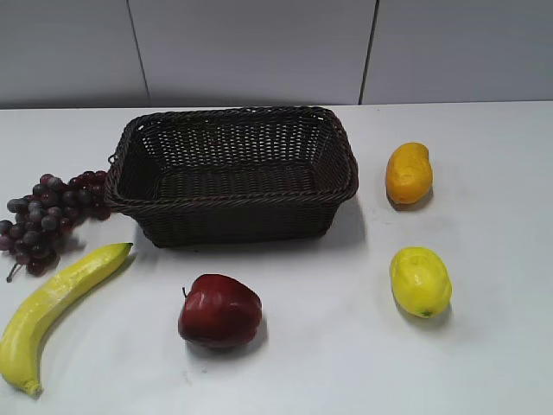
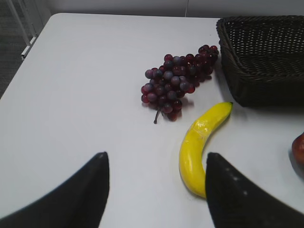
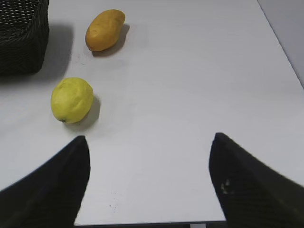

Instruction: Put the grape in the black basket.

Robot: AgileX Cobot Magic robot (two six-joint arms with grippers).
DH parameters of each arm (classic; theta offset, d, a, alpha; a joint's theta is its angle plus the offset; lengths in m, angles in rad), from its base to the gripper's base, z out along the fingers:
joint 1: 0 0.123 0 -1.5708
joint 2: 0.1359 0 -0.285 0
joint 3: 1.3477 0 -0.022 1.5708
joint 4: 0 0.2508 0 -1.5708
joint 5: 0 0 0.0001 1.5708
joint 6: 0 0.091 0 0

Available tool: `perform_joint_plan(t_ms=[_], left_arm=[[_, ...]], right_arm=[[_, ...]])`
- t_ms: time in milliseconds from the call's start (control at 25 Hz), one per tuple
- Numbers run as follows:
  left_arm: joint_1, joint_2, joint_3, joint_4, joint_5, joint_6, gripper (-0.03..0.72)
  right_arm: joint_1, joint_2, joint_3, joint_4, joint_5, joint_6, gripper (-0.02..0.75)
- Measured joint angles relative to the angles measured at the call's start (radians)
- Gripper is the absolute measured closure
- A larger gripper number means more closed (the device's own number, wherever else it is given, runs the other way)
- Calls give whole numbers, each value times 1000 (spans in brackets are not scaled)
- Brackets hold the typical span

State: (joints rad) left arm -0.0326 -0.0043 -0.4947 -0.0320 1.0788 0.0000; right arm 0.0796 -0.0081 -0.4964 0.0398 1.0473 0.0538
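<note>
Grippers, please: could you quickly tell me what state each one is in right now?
Left gripper: open, holding nothing, above the table short of the grape.
Right gripper: open, holding nothing, over bare table.

Exterior slants down frontally — wrist views flank, sharing the black basket point(image 1: 233, 173).

Black basket point(image 1: 233, 164) woven wicker; apple point(image 1: 219, 310) glossy; table point(image 1: 484, 346) smooth matt.
</note>
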Motion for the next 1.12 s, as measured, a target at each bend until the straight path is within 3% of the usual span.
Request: perform_joint_plan(t_ms=[840, 1120], left_arm=[[0, 7, -7, 5, -16, 0, 99], [0, 262, -30, 4, -268, 0, 100]], right_arm=[[0, 0, 0, 0, 0, 0, 145], [0, 0, 0, 0, 0, 0, 145]])
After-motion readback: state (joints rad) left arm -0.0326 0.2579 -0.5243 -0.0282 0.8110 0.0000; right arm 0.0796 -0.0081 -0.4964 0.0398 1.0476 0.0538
